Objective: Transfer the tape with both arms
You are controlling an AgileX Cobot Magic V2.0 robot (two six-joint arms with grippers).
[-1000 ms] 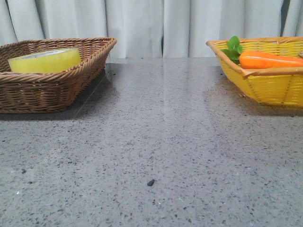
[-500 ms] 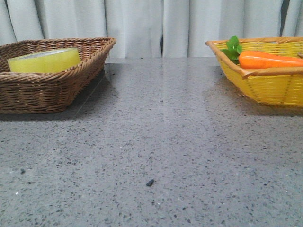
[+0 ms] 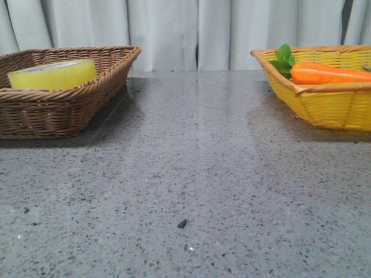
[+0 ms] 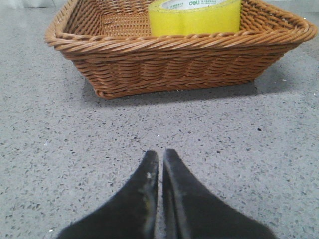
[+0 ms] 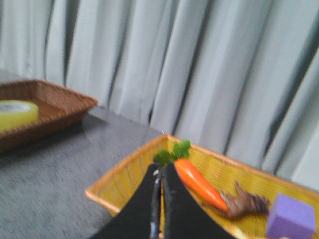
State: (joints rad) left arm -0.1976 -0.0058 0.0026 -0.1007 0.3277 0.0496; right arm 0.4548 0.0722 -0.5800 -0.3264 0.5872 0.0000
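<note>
Here the tape (image 3: 53,73) lies flat inside the brown wicker basket (image 3: 87,98), its round faces up and down, so its core axis stands upright and its yellow band faces sideways. In the left wrist view the tape (image 4: 195,17) shows its white core with green lettering at the top, and it sits toward the near side of the basket (image 4: 174,59), close to the near rim, with bare woven floor beside it. The basket's walls rise about as high as most of the roll, leaving only its upper part above the rim.

The left gripper (image 4: 160,162) hangs low over the grey speckled table (image 3: 191,174), on the near side of the brown basket and apart from it; its two dark jaws are pressed together, holding nothing. The right gripper (image 5: 160,172) likewise has its jaws together and empty, above the yellow basket (image 5: 124,181), which holds a carrot (image 5: 199,184), a brown object (image 5: 244,204) and a purple block (image 5: 291,216).

Between the brown basket and the yellow basket (image 3: 324,98) runs a broad stretch of table, bare but for a small dark speck (image 3: 182,223).
</note>
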